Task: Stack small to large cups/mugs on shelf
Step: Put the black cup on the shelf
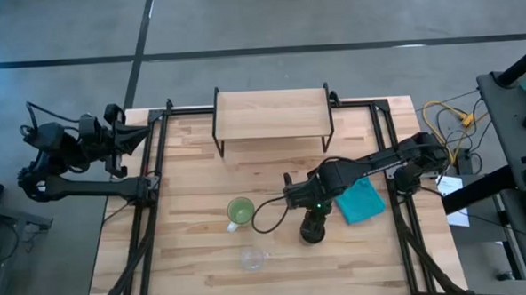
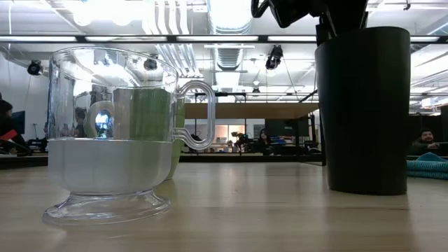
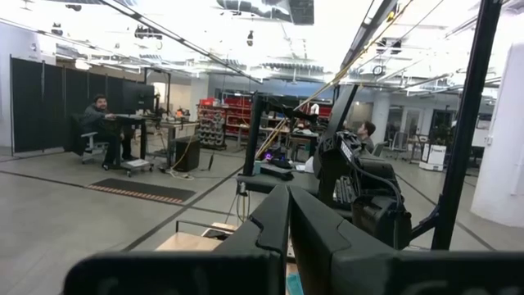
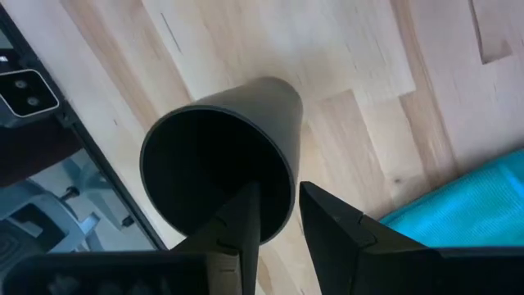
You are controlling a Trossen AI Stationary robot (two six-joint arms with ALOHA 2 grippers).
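The tall black cup (image 1: 313,227) (image 2: 362,112) (image 4: 217,164) stands upright on its base on the table. My right gripper (image 4: 280,205) (image 1: 312,222) hangs over its rim from above, open, one finger inside the cup and the other outside its wall. A gap shows between the inner finger and the wall. The green mug (image 1: 240,210) (image 2: 150,115) stands left of the black cup, and the clear glass cup (image 1: 253,258) (image 2: 112,133) stands nearer the table's near edge. The shelf (image 1: 270,113) (image 2: 245,110) stands at the far edge. My left gripper (image 1: 147,135) (image 3: 288,213) waits shut at the table's far left corner.
A teal folded cloth (image 1: 361,200) (image 4: 467,205) lies just right of the black cup. A black frame rail (image 1: 160,143) runs along the table's sides. Bare tabletop (image 1: 193,168) lies between the shelf and the cups. People sit in the room beyond.
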